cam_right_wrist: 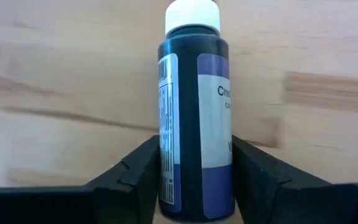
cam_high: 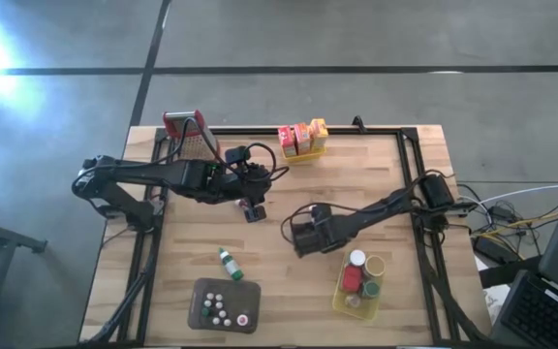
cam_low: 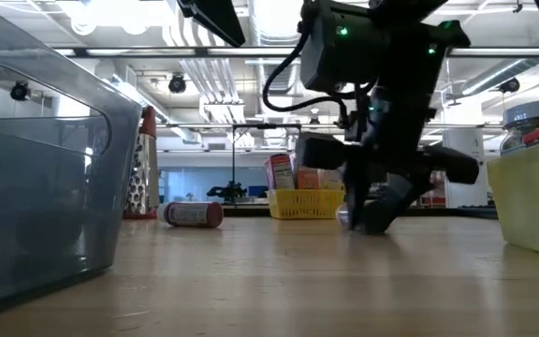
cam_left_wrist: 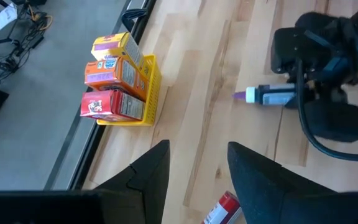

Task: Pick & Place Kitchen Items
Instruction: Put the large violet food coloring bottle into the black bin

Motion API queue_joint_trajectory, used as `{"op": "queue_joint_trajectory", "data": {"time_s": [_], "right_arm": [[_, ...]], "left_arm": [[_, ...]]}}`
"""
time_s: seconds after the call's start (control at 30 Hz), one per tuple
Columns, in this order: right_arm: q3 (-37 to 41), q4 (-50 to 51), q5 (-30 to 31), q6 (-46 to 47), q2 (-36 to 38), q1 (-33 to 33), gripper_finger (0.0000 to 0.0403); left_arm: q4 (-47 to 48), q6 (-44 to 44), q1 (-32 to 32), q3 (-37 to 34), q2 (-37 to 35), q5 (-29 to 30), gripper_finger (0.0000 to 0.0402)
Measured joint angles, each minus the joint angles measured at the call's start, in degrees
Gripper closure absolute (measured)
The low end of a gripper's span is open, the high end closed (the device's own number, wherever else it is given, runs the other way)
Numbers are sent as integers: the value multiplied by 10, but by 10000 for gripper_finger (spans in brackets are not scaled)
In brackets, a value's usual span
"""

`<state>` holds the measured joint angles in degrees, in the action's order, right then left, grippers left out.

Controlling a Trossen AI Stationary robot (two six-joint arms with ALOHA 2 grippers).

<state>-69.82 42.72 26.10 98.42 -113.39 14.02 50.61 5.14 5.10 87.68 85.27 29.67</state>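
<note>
The right gripper (cam_right_wrist: 194, 180) has its fingers (cam_right_wrist: 129, 174) pinching a dark bottle (cam_right_wrist: 194, 118) lying on the counter (cam_high: 289, 194) beside the jar basket (cam_high: 342, 296), and that smooth round body could roll or squirt free; the left gripper (cam_left_wrist: 194, 177) hovers, fingers spread.

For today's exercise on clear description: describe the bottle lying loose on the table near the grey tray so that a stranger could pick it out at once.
Start at the grey tray of small bottles at the near edge of the wooden table. Just beyond its far edge, one small bottle lies on its side on the bare wood. Its green body and white cap set it apart, and it alone lies outside any tray or basket there.
</note>
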Motion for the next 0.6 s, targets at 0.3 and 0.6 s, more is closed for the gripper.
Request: {"op": "queue_joint_trajectory", "data": {"time_s": [0.3, 0.6], "right_arm": [[1, 92, -1, -92, 57, 10, 264], [0, 161, -28, -232, 143, 53, 264]], "left_arm": [[0, 0, 0, 0, 0, 0, 234], [0, 0, 0, 0, 0, 0, 234]]}}
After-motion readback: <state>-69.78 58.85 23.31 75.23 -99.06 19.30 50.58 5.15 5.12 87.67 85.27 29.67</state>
